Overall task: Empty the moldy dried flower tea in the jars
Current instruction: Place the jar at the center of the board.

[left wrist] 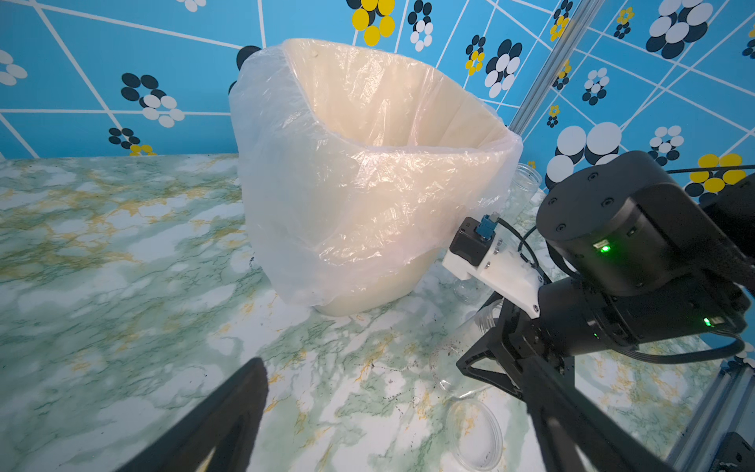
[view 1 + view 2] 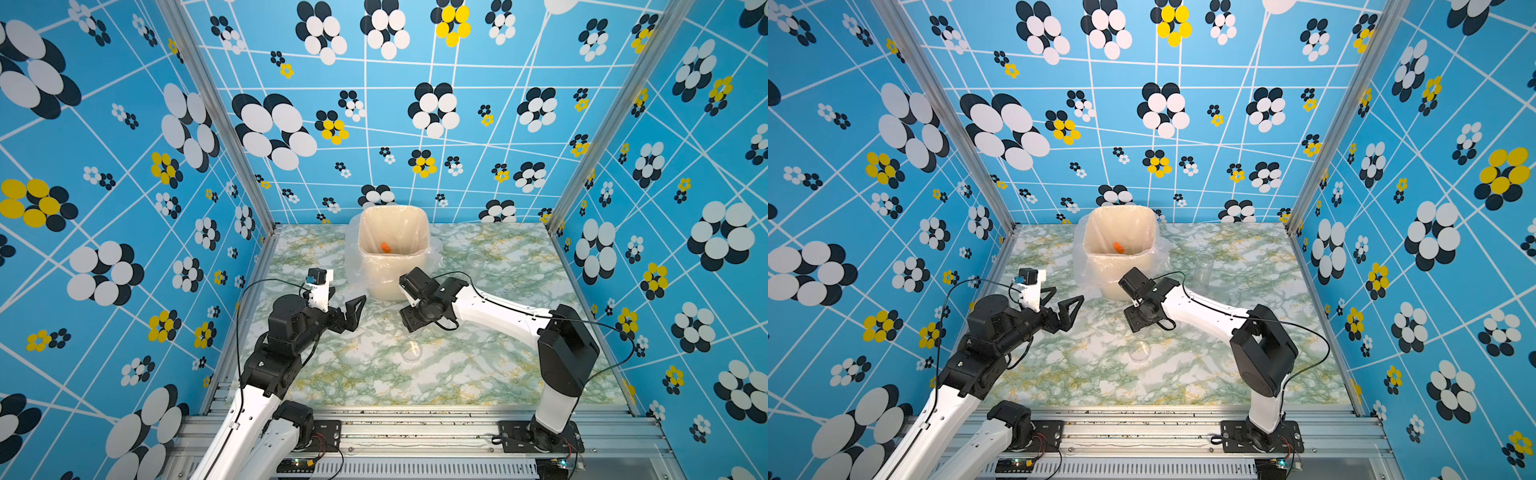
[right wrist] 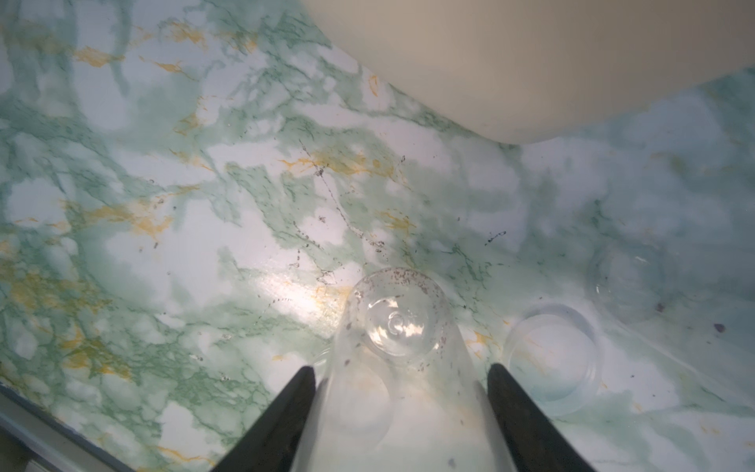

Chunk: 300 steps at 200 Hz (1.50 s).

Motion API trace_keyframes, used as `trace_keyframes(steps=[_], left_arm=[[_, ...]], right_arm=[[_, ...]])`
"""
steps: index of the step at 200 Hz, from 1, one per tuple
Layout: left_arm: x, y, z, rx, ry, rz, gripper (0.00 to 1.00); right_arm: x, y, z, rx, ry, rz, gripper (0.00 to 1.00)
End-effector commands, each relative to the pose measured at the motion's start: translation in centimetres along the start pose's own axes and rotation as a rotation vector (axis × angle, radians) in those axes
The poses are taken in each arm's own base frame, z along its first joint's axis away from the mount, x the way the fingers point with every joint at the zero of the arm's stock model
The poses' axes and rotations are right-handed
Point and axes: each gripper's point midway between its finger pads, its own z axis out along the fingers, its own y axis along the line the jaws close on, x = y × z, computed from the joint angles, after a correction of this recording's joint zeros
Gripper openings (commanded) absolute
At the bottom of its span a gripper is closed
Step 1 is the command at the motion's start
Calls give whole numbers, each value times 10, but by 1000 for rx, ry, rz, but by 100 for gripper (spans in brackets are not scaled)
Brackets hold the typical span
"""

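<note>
Right gripper [image 3: 402, 367] is opening around clear jar [image 3: 398, 318], fingers [image 3: 286, 417] beside both walls, on the near side of cream bin [image 2: 392, 212], mid-table. Tea [image 3: 402, 274] is showing only as reddish-brown crumbs clinging round jar's base, more specks lying on marble table [image 3: 102, 253] beside it. Left gripper [image 2: 1066, 296] is hanging released, left of bin. Second jar [image 2: 1204, 266] is standing right of bin; loose lid [image 2: 411, 351] is lying nearer.

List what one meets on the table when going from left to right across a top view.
Left gripper → plastic-lined bin → upright clear jar. Left out, since they overlap the bin's span: the right gripper, the jar between its fingers, the loose lid.
</note>
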Motion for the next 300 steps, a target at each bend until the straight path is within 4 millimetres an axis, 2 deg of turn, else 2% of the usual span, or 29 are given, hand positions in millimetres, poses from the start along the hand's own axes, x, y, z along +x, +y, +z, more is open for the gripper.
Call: trace_keyframes(steps=[1, 123, 181, 217, 264, 279, 300], left_arm=[[7, 0, -1, -2, 10, 21, 100], [7, 0, -2, 0, 10, 23, 100], [7, 0, -3, -3, 8, 26, 99], [7, 1, -3, -7, 5, 27, 100], [0, 4, -4, -33, -29, 20, 99], [-6, 11, -7, -74, -62, -15, 100], [-12, 32, -13, -190, -119, -82, 99]], right_arm=[[-9, 2, -2, 16, -22, -14, 67], [-8, 2, 5, 21, 5, -18, 79], [-18, 5, -12, 0, -41, -10, 85], [-33, 4, -49, -12, -141, 3, 90], [-52, -8, -128, -24, -401, 30, 96], [-52, -17, -154, -16, -508, 32, 97], [-47, -37, -189, 37, -661, 41, 98]])
